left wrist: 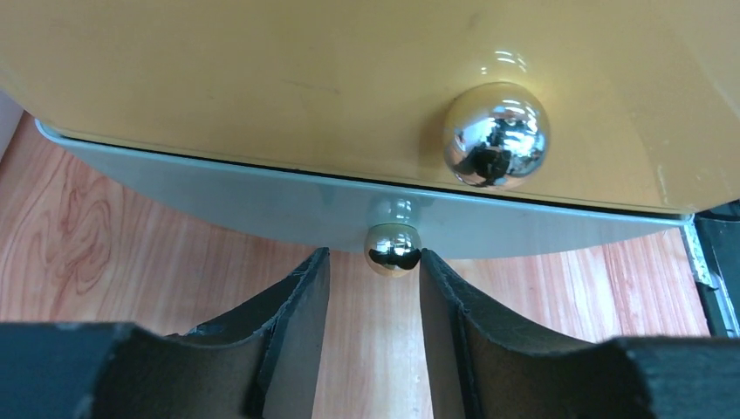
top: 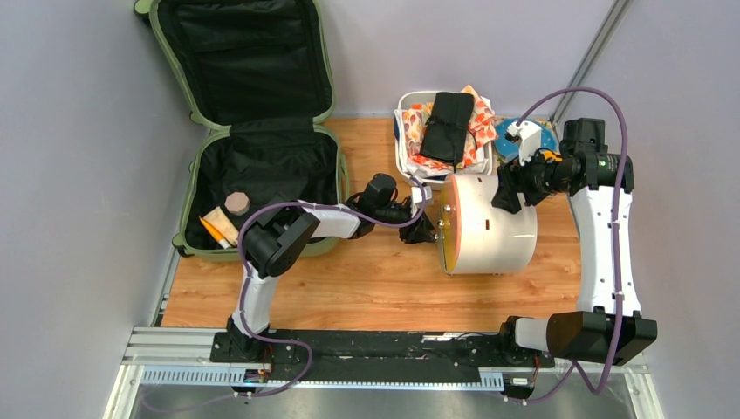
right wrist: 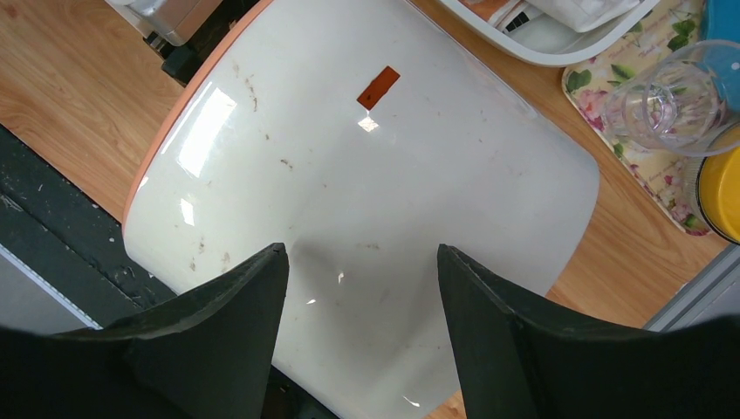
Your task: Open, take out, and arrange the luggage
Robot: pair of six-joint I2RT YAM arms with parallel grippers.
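Left jaws stand apart either side of a small chrome ball (left wrist: 393, 250) on the drum (top: 497, 231); right jaws gape over its shell. The suitcase (top: 262, 166) lies open far-left on the tabletop (top: 366, 279): stiff, slick; I'd grip its rim.

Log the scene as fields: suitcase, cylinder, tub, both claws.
suitcase: open, far left, lid up against the wall, bottle in the base
cylinder: on its side mid-table, orange end facing left
tub: behind the cylinder, clothes and black pouch inside
left claw: open, fingers either side of small chrome knob at the orange end
right claw: open, over the cylinder's white side
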